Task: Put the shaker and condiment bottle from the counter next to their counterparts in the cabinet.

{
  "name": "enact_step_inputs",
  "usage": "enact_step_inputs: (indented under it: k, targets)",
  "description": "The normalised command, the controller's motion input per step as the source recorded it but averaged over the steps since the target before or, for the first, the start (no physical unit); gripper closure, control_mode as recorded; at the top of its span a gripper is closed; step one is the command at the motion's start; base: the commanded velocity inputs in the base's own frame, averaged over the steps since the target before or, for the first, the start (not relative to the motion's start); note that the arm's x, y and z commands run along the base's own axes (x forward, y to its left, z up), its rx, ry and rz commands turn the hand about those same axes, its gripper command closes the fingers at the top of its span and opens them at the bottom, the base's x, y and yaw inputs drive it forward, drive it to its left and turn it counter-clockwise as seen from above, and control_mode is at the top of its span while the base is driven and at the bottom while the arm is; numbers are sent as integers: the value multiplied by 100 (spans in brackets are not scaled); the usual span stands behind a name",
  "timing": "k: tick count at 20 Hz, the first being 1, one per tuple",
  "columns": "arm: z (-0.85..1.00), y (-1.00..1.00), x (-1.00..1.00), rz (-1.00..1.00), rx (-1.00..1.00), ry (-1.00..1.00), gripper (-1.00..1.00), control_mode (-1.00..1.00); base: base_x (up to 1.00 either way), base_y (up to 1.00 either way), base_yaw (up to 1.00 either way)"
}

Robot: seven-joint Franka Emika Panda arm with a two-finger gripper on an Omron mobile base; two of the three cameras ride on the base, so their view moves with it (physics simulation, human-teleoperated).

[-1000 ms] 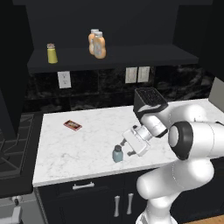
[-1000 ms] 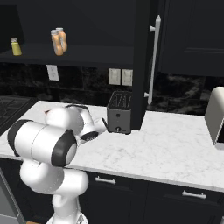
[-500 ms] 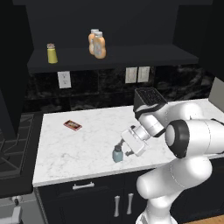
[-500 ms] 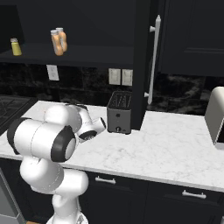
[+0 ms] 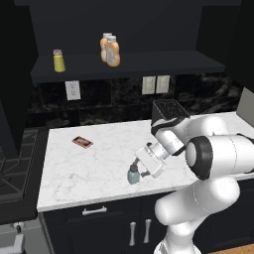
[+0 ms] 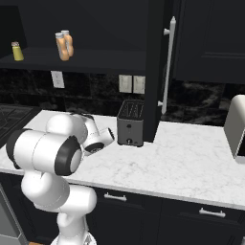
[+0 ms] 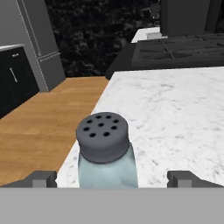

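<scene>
The pale blue-grey shaker (image 5: 132, 175) with its grey holed cap stands upright on the white marble counter (image 5: 99, 163), close to the front edge. My gripper (image 5: 138, 168) is low beside it and open. In the hand view the shaker (image 7: 104, 151) sits between the two dark fingertips (image 7: 43, 178), with a gap on each side. On the black cabinet's shelf (image 5: 149, 62) two orange bottles (image 5: 112, 51) stand close together; I cannot tell which one is the condiment bottle. The yellow shaker (image 5: 59, 61) stands further left on that shelf.
A black toaster (image 5: 167, 111) stands at the back of the counter behind my arm. A small red packet (image 5: 82, 142) lies on the counter's left part. A stove (image 5: 15, 166) adjoins the counter on the left. A pale appliance (image 6: 236, 127) is at the far right.
The hand has eased slightly closer to the shaker and the elbow has shifted a little. The shaker has not moved and the jaws remain open.
</scene>
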Motion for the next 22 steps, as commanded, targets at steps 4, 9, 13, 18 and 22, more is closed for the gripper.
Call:
enact_step_inputs:
  k: [4, 9, 13, 18, 22]
  targets:
    - [-5, 5, 0, 0, 0, 1, -100, -100, 0, 0, 0]
    - [-5, 8, -1, 0, 0, 2, -100, -100, 0, 0, 0]
    - [-4, 9, -1, 0, 0, 2, -100, -100, 0, 0, 0]
    - [-6, 7, 0, 0, 0, 2, -100, -100, 0, 0, 0]
    - [-9, 9, 0, 0, 0, 1, -100, -100, 0, 0, 0]
